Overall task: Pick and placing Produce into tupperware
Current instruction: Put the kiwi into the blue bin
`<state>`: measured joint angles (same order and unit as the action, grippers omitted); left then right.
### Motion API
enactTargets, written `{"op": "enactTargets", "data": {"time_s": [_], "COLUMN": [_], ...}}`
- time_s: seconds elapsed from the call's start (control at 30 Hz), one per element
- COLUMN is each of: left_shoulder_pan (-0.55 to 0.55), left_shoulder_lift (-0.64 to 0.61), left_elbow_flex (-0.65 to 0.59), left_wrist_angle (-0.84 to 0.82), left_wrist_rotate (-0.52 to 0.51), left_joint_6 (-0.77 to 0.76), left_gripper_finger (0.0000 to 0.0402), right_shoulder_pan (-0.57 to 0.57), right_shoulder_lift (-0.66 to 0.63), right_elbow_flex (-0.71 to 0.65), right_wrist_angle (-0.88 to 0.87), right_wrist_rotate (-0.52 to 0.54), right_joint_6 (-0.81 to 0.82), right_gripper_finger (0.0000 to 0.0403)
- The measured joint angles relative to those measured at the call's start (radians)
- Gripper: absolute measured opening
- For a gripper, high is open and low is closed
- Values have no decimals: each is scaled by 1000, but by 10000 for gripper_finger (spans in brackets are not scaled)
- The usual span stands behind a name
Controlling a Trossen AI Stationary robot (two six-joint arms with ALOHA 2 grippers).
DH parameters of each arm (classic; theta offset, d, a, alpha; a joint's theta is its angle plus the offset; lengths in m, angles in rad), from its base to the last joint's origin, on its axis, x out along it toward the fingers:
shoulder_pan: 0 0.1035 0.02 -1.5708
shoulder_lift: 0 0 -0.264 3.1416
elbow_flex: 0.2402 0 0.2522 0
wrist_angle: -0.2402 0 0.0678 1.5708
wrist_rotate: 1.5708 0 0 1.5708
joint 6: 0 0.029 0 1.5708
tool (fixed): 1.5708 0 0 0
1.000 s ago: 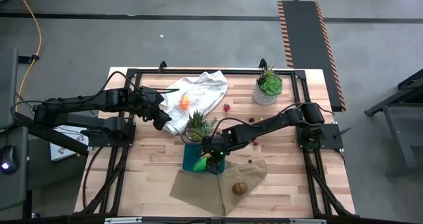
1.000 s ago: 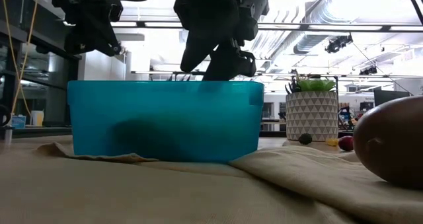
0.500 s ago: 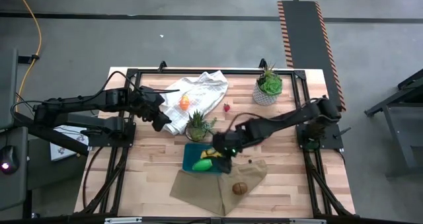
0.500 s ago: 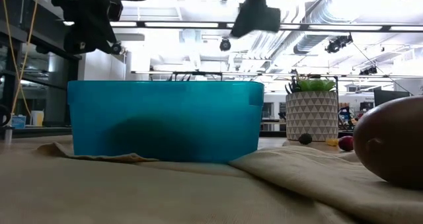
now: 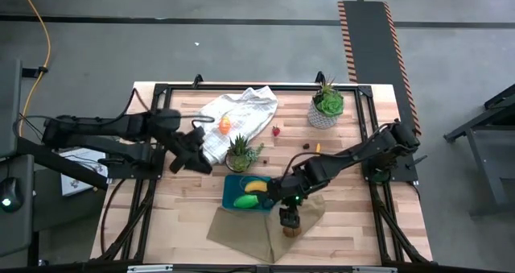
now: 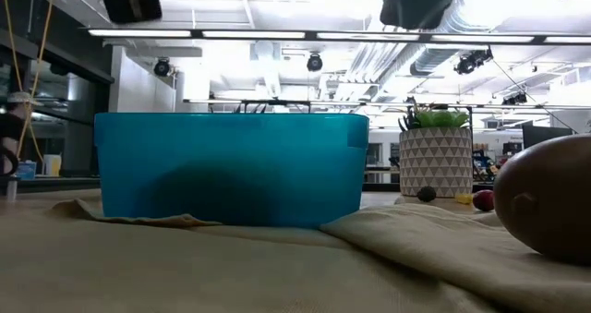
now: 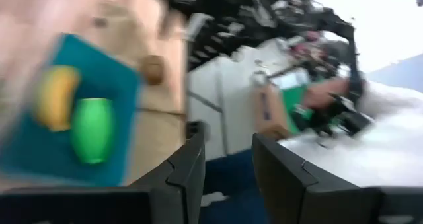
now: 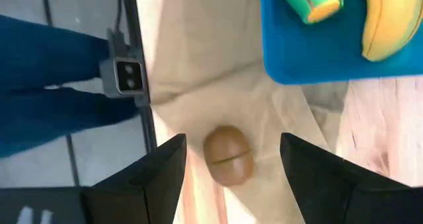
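Observation:
The teal tupperware (image 5: 241, 194) sits on the tan cloth (image 5: 257, 229); a yellow banana (image 5: 256, 187) and a green pepper (image 5: 246, 200) lie inside it. The brown kiwi (image 5: 292, 229) rests on the cloth to the right of the tupperware. My right gripper (image 8: 232, 145) is open and hovers over the kiwi (image 8: 228, 155), one finger on each side, apart from it. My left gripper (image 5: 199, 162) is open above the table left of the tupperware (image 7: 39, 145), holding nothing. An orange piece (image 5: 225, 124) lies on the white towel; a red berry (image 5: 276, 131), a dark berry (image 5: 305, 145) and another orange piece (image 5: 317, 147) lie on the wood.
Two spiky potted plants stand on the table, one (image 5: 241, 152) just behind the tupperware, one (image 5: 326, 104) at the far right. The white towel (image 5: 241, 112) lies at the far middle. A black frame runs along the table edges. A person's blue-clad leg (image 8: 53, 85) stands at the near edge.
My right gripper has risen out of the tupperware and moved toward the near edge, over the kiwi; the banana now shows in the tupperware. My left gripper has left the white towel's edge, moved toward the near edge and turned toward the tupperware.

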<state>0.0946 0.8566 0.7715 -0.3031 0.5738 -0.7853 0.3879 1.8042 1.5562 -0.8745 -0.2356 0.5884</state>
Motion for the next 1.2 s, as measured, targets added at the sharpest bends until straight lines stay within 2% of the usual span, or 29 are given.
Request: {"op": "enactTargets", "data": {"time_s": [0.07,0.2,0.4,0.5,0.57,0.63,0.87,1.07,1.2], "left_shoulder_pan": [-87,-271,-518,-586,-614,-629,-658,-657,-589], "left_shoulder_lift": [0,0,9,25,34,51,159,240,224], "left_elbow_flex": [0,0,0,0,0,1,0,0,-1], "left_wrist_angle": [50,72,61,59,53,49,15,-6,-101], "left_wrist_rotate": [-59,-258,-681,-891,-977,-1018,-1011,-1019,-1053], "left_joint_6": [-37,-78,-173,-234,-270,-303,-401,-474,-516], "left_gripper_finger": [115,115,115,115,115,115,115,115,115], "right_shoulder_pan": [24,67,91,91,91,91,98,131,156], "right_shoulder_lift": [0,0,0,0,0,0,0,8,22], "right_elbow_flex": [0,0,0,0,0,0,-1,-1,-1], "right_wrist_angle": [4,-1,-25,-29,-32,-45,-86,-88,-81], "right_wrist_rotate": [-1,0,0,0,9,28,71,90,111], "right_joint_6": [-4,-26,-94,-117,-121,-131,-225,-242,-232], "right_gripper_finger": [235,235,235,235,235,235,236,236,236]}}
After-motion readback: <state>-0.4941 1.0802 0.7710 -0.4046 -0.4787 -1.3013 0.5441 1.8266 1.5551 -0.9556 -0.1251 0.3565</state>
